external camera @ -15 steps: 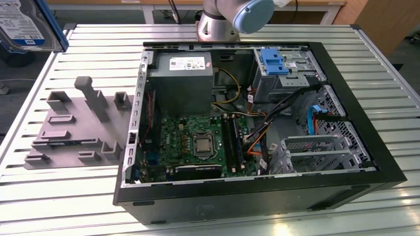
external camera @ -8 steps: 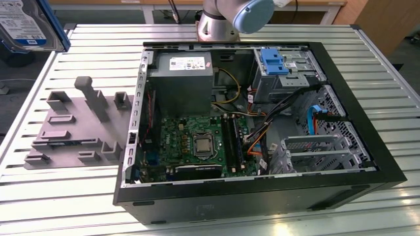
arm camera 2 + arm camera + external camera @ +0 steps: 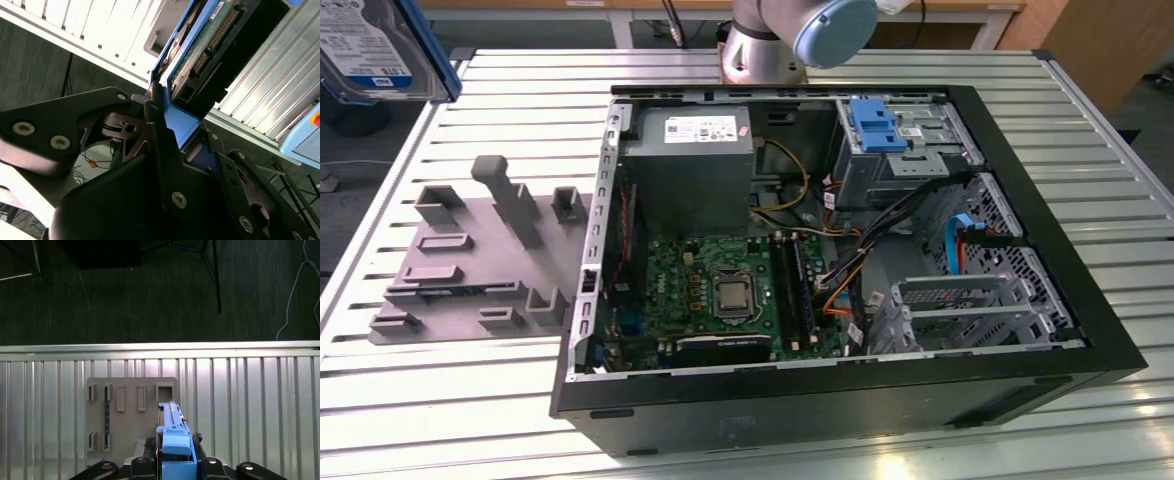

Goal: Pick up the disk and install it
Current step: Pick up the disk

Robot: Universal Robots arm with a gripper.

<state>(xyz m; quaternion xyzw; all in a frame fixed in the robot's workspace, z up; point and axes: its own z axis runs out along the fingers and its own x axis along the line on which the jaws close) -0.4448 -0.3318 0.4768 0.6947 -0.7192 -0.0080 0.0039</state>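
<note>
**A:** Where is the flat silver-metal disk (image 3: 371, 45) in its blue plastic carrier?

**B:** Raised at the exterior view's upper left, over the slatted metal table (image 3: 454, 400) (well apart from the open black computer case (image 3: 854, 400)).

**A:** And the black gripper (image 3: 186, 131)?

**B:** Jaws clamped on the carrier's blue edge.

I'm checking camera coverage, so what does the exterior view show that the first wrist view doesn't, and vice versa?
Exterior view: the open computer case with its motherboard and power supply.
First wrist view: the gripper shut on the disk, seen edge-on, and dark floor beyond the table.
Both: the disk, the grey fixture plate and the slatted table.
</note>
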